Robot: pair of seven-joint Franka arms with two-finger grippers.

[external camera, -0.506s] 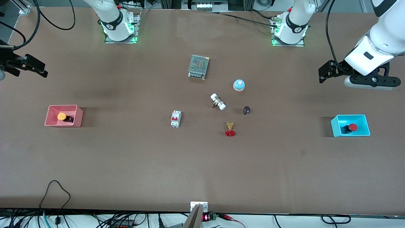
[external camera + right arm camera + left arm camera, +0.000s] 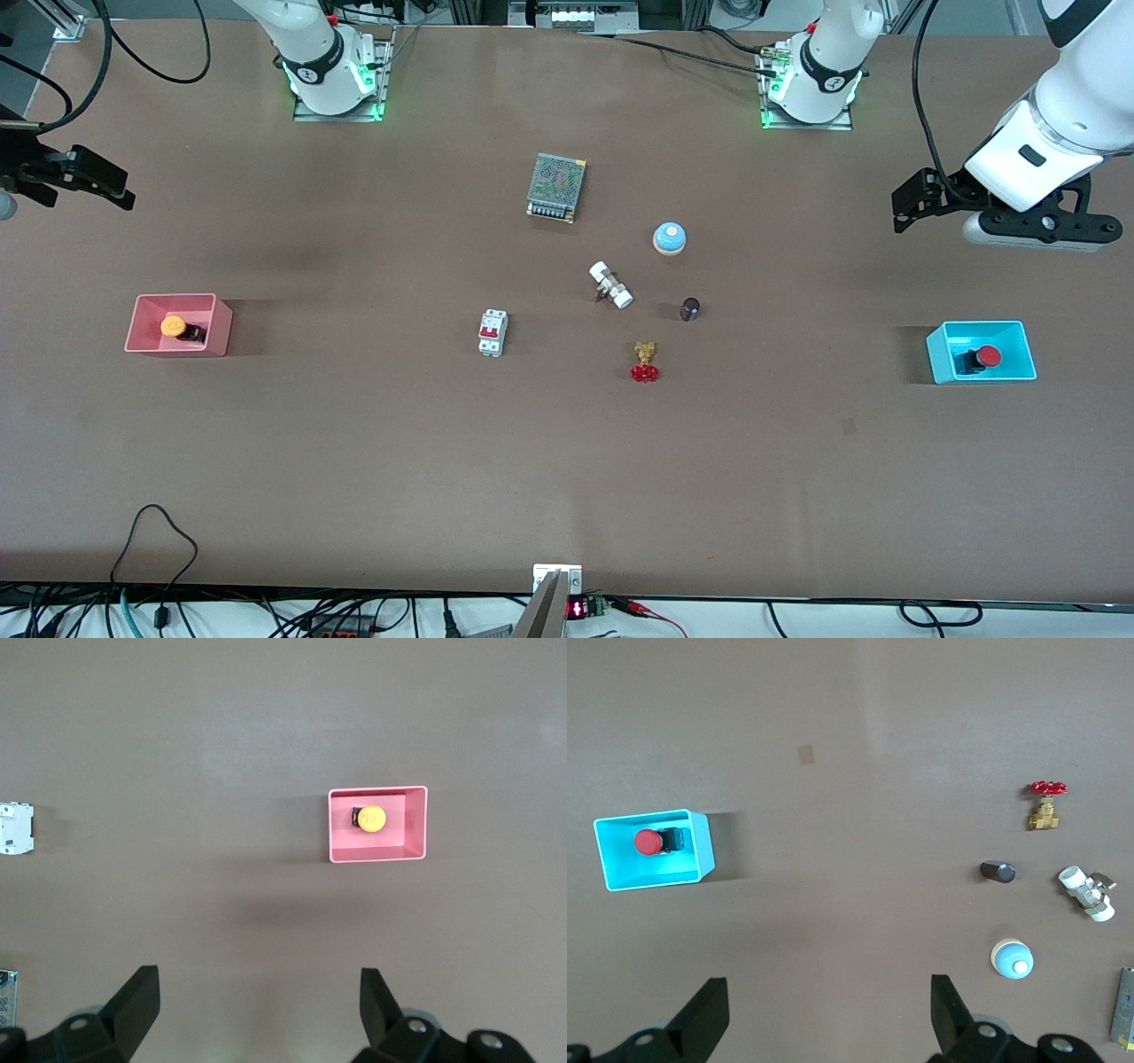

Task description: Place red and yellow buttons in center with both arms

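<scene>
The red button (image 2: pixel 982 357) lies in a blue bin (image 2: pixel 937 353) toward the left arm's end of the table. The orange-yellow button (image 2: pixel 174 326) lies in a pink bin (image 2: pixel 140 321) toward the right arm's end. My left gripper (image 2: pixel 904 206) hangs open and empty over bare table beside the blue bin. In the left wrist view (image 2: pixel 830 1010) the red button (image 2: pixel 648 842) is well off from the fingers. My right gripper (image 2: pixel 120 186) hangs open and empty over bare table. In the right wrist view (image 2: pixel 257 1005) the yellow button (image 2: pixel 371 819) sits in its bin.
Around the middle of the brown tabletop (image 2: pixel 567 443) lie a mesh power supply (image 2: pixel 556 186), a blue-domed bell (image 2: pixel 670 237), a white fitting (image 2: pixel 610 284), a dark cylinder (image 2: pixel 690 308), a red-handwheel brass valve (image 2: pixel 645 361) and a white circuit breaker (image 2: pixel 493 332).
My right gripper has shifted a little toward the robots' side of the table. The left gripper and both buttons have not visibly moved.
</scene>
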